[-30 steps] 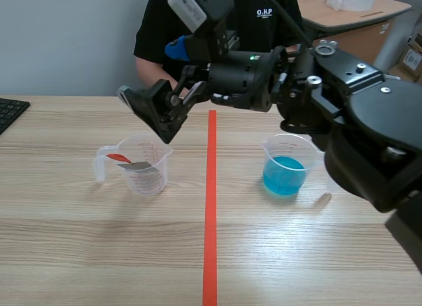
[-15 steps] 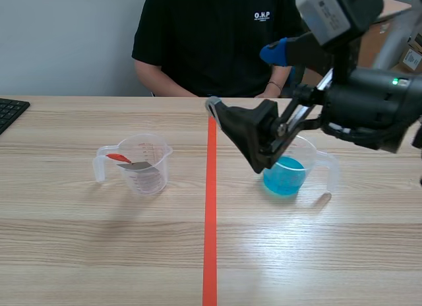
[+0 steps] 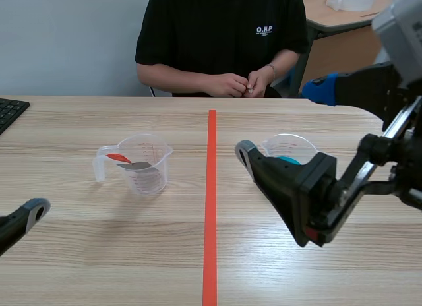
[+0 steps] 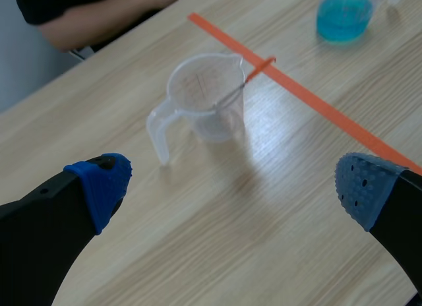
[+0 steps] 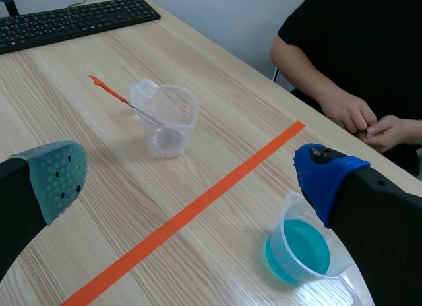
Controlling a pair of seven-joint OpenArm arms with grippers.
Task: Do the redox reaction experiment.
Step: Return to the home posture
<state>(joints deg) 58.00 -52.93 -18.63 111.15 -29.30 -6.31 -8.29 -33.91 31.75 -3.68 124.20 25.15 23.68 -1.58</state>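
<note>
1. The left hand [image 4: 234,190] sits at the lower left of the scene view, where only one padded fingertip shows past the edge. In its own wrist view the two blue-padded fingers stand wide apart with nothing between them, only bare worktop [image 3: 99,253].
2. The right hand [image 5: 191,181] comes in from the right of the scene view and reaches high above the right half of the worktop. Its fingers are spread wide, one pad grey-green and one blue, and they hold nothing.
3. A clear measuring cup [image 3: 148,167] stands upright left of centre, with its handle toward the frame's left. In the left wrist view it is ahead of the spread fingers and well apart from them.
4. A small red-handled spatula [image 3: 120,158] leans in that clear cup, its red end poking out past the rim.
5. A second clear cup holding blue liquid [image 3: 290,146] stands upright right of centre. In the scene view it is partly hidden behind the right hand; in the right wrist view it lies under the blue-padded finger, apart from it.
6. An orange-red tape line [image 3: 210,207] runs up the middle of the worktop, between the two cups.
7. A black keyboard [image 3: 10,111] lies at the far left edge.
8. A person in a black shirt [image 3: 217,35] sits across the worktop at the top centre.
</note>
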